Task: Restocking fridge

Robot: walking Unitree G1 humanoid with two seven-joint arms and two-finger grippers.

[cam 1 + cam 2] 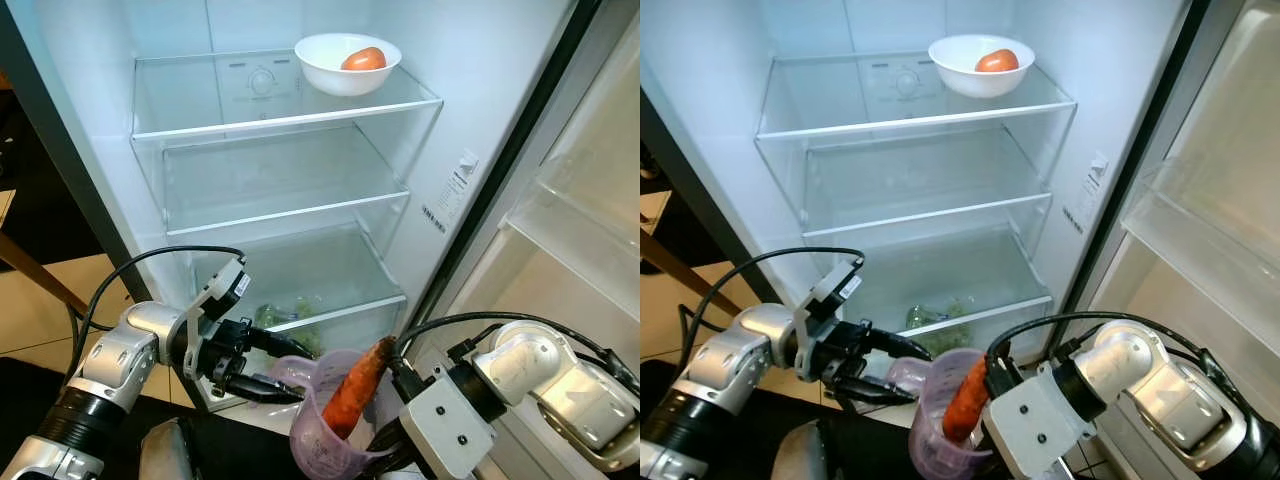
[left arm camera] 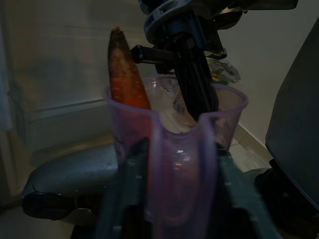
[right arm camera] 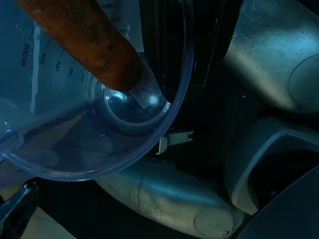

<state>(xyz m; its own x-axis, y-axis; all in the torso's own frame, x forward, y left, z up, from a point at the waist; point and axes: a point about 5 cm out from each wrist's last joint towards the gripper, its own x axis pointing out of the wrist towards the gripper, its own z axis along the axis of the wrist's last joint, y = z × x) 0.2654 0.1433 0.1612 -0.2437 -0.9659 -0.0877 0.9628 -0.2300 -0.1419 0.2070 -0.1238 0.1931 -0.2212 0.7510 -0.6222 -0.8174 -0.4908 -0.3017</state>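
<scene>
left tool (image 1: 285,370) fingers parted, right tool (image 1: 385,440) low, fingers hidden

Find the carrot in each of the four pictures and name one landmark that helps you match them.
Left eye view: carrot at bottom centre, leaning out of the purple jug.
Right eye view: carrot at bottom centre, in the same jug.
Left wrist view: carrot upper left, rising above the jug's rim.
Right wrist view: carrot at top left, its tip near the jug's bottom.
Shared landmark: the purple jug.
</scene>
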